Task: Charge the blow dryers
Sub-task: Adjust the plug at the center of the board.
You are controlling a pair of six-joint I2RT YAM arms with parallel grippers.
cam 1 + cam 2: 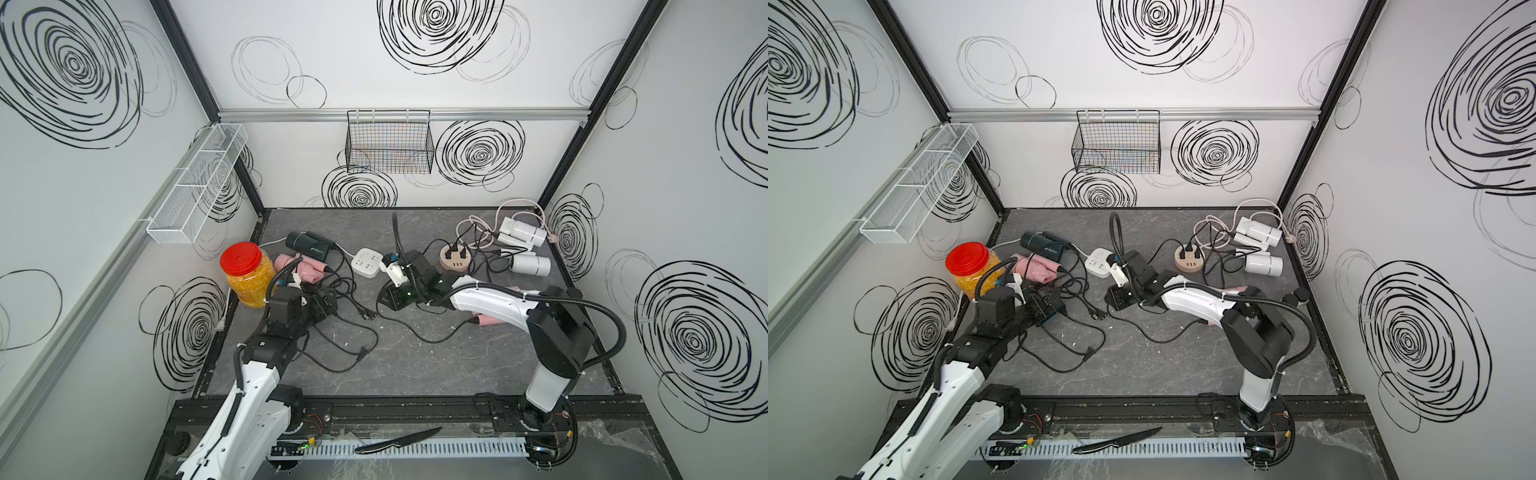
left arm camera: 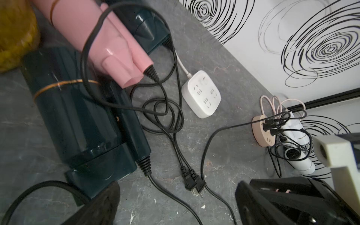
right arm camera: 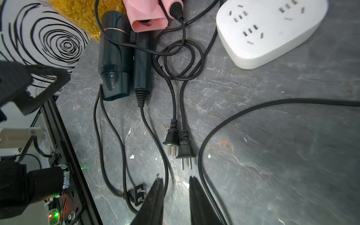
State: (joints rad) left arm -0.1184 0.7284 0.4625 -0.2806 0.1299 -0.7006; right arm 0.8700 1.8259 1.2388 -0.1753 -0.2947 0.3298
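A dark teal blow dryer (image 2: 78,120) lies under my left gripper (image 2: 181,204), which is open over loose black cords. A pink dryer (image 1: 307,270) and another dark one (image 1: 307,243) lie behind it. Two unplugged plugs (image 3: 179,144) rest side by side on the table, just ahead of my right gripper (image 3: 176,187). Its jaws stand a narrow gap apart over bare table, a cord running along each side. Two white dryers (image 1: 521,232) (image 1: 530,264) have cords in the round beige hub (image 1: 455,257). Another pink dryer (image 1: 494,320) lies under the right arm.
The white square power strip (image 1: 366,262) sits mid-table with nothing plugged into its top. A third plug (image 3: 137,194) lies near the front. A red-lidded jar (image 1: 245,274) stands at the left wall. A black knife (image 1: 399,440) lies on the front rail. Wire baskets hang on the walls.
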